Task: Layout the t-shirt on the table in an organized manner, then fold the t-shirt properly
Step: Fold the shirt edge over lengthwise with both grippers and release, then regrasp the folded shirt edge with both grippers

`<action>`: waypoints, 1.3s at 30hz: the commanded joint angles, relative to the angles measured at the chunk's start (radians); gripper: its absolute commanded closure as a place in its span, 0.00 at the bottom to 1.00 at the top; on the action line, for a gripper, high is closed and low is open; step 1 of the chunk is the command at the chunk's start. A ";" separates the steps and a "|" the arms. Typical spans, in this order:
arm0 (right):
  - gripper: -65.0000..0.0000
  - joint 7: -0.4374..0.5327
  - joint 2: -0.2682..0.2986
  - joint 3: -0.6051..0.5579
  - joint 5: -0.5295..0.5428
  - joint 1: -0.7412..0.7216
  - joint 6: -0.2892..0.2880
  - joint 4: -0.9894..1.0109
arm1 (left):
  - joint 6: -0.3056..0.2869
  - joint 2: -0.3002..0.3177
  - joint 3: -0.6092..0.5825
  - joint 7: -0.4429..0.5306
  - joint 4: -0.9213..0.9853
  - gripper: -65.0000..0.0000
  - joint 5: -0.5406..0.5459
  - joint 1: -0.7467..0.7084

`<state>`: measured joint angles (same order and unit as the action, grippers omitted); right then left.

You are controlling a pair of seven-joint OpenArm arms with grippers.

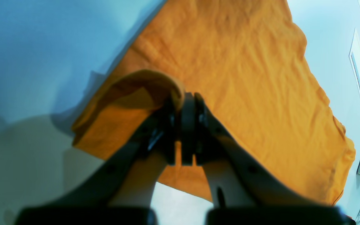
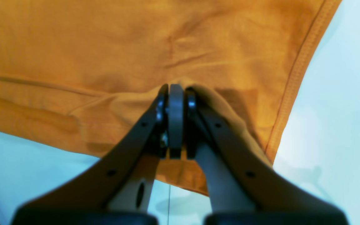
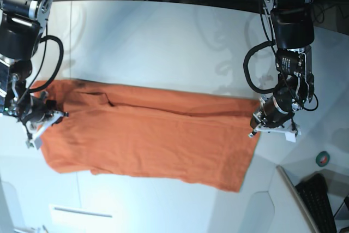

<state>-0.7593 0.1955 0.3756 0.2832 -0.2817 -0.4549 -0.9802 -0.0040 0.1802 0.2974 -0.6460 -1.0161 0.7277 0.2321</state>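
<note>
An orange t-shirt [image 3: 147, 137] lies spread lengthwise across a white table [image 3: 163, 42], stretched between two robot arms that each pinch one end of it. The left gripper [image 1: 187, 97] has its jaws pressed together on a raised fold of the cloth, which curls up in a soft loop just beside the fingertips on one side while the rest of the garment runs flat away beyond them. The right gripper [image 2: 175, 89] is likewise clamped tight on a bunched ridge of fabric, with a stitched hem passing just off to one side of its jaws and bare tabletop showing behind them. The shirt is a plain, matte woven knit in solid orange, its surface marked by fine wrinkles and a few longer creases running along its length; one long edge is doubled over into a shallow fold. Its outline is a rough elongated rectangle, wider at the end near the right gripper's jaws. The tabletop is smooth and glossy, catching pale reflections, with a thin dark seam visible beneath the right gripper. The gripper fingers are dark, tapered and hard-edged, meeting at rounded pads.
</note>
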 commanded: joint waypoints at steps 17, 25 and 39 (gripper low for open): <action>0.58 0.011 -0.104 0.334 0.018 0.106 0.103 -0.366 | -0.018 0.009 0.072 0.078 -0.201 0.26 0.019 -0.050; 0.36 0.017 -0.308 0.472 0.018 0.290 0.109 -0.616 | -0.123 -0.008 0.240 0.078 -0.304 0.26 0.019 -0.262; 0.37 0.019 -0.291 0.603 0.322 0.281 0.109 -0.286 | -0.124 -0.026 0.237 0.078 -0.146 0.26 0.019 -0.208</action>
<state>-0.7444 -0.0994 0.9798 0.5804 0.0135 -0.3355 -1.2549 -0.1207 0.1410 0.5327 -0.5858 -1.1496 0.7383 0.0162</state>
